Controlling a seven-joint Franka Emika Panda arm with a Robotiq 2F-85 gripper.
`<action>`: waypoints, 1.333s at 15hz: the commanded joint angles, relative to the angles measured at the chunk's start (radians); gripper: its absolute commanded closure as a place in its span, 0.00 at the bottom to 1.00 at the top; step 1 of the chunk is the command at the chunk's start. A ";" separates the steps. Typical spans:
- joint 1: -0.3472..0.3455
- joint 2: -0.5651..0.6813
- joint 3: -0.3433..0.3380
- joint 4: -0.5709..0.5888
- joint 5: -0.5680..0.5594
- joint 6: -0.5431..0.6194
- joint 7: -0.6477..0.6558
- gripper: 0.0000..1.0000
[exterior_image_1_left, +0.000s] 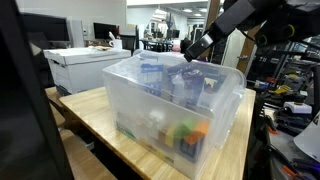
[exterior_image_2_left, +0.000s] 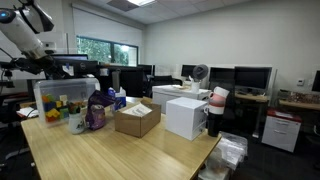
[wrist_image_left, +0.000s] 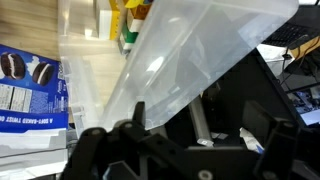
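Observation:
A clear plastic bin (exterior_image_1_left: 175, 100) stands on the wooden table (exterior_image_1_left: 90, 115) and holds several colourful items, among them green and orange pieces (exterior_image_1_left: 187, 131). My gripper (exterior_image_1_left: 197, 48) hangs just above the bin's far rim, open, with nothing between its fingers. In the wrist view the gripper (wrist_image_left: 200, 120) looks down along the bin's translucent wall (wrist_image_left: 190, 50). A blue Oreo pack (wrist_image_left: 25, 90) lies at the left of that view. From across the room the arm and gripper (exterior_image_2_left: 46, 56) are seen over the same bin (exterior_image_2_left: 62, 100) at the table's far end.
A purple bag (exterior_image_2_left: 97, 112), a mug (exterior_image_2_left: 77, 124), a cardboard box (exterior_image_2_left: 137, 120) and a white box (exterior_image_2_left: 187, 116) stand on the table beside the bin. A white cabinet (exterior_image_1_left: 85, 65) sits behind it. Desks with monitors (exterior_image_2_left: 250, 78) line the room.

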 joint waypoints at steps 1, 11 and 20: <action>0.007 -0.001 -0.032 -0.012 0.000 0.007 0.027 0.00; -0.075 -0.002 -0.028 -0.004 0.000 0.006 0.012 0.00; -0.416 0.026 0.161 0.005 -0.029 0.007 0.017 0.00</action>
